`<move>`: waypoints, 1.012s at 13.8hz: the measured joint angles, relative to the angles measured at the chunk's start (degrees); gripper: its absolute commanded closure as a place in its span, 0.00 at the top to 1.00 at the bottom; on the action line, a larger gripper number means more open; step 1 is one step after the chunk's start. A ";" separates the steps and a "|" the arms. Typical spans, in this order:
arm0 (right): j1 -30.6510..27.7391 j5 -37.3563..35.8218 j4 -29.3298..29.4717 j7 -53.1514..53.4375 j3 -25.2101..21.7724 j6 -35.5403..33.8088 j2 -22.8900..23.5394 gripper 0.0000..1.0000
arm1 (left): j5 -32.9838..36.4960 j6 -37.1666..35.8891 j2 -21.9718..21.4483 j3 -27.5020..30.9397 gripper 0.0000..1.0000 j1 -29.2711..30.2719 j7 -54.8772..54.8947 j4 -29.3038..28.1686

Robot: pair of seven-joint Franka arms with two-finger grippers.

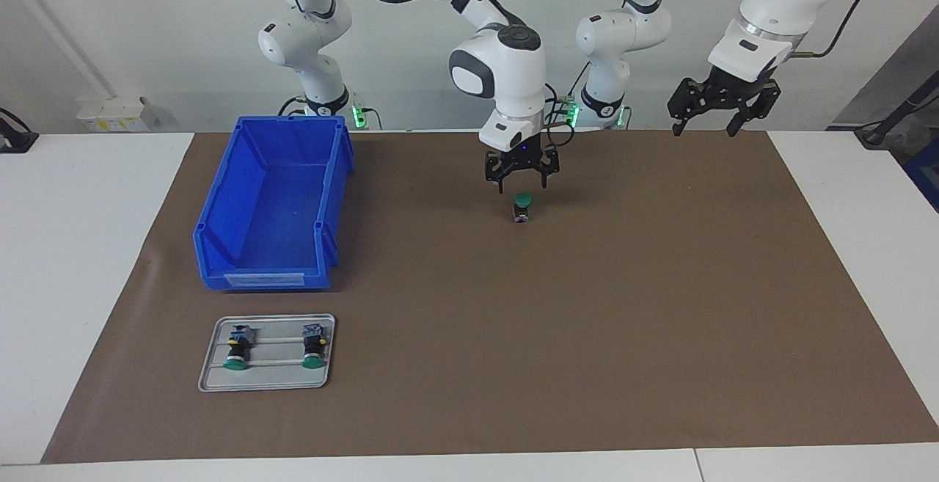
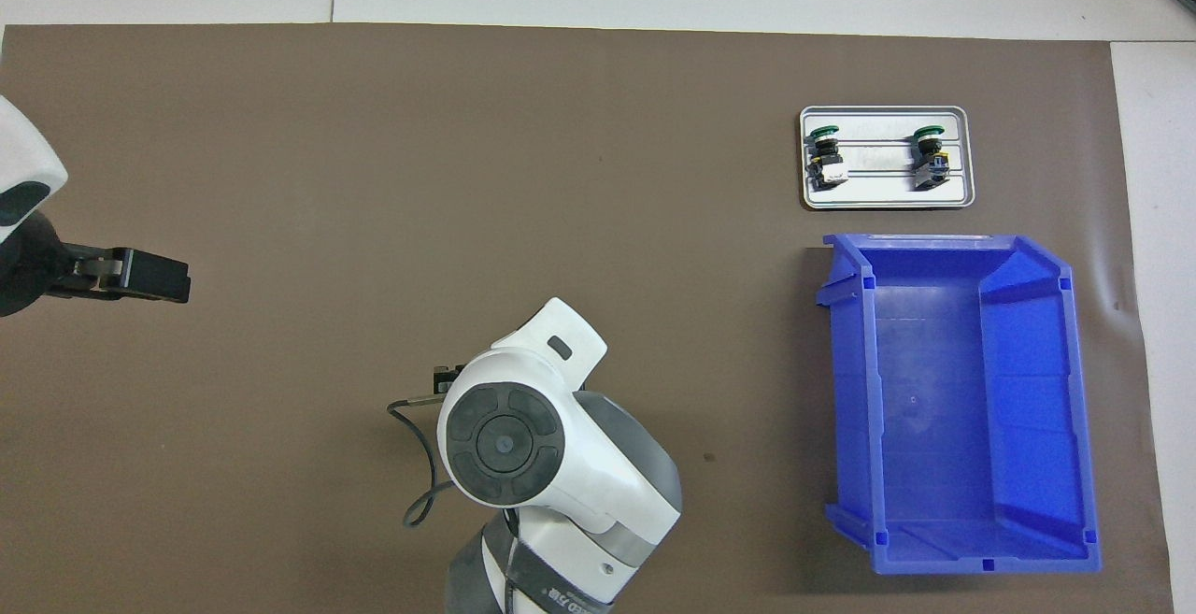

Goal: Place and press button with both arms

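One button [image 1: 522, 207] stands upright on the brown mat [image 1: 587, 320] near the middle, green cap on top. My right gripper [image 1: 522, 184] hangs open just over it, a fingertip to each side above the cap and nothing held. In the overhead view the right arm's wrist [image 2: 505, 441] hides this button. My left gripper [image 1: 704, 130] [image 2: 173, 279] is raised and open with nothing in it, over the mat toward the left arm's end of the table.
A grey tray [image 1: 275, 378] [image 2: 883, 195] holds two more green-capped buttons [image 1: 236, 350] [image 1: 314, 348] lying on their sides. An empty blue bin [image 1: 220, 210] [image 2: 846, 390] sits beside the tray, nearer to the robots, at the right arm's end.
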 measured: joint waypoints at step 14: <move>1.45 -4.44 0.11 1.17 -0.12 2.15 5.60 0.00 | 0.74 0.00 1.11 17.11 1.00 -14.32 0.04 -0.65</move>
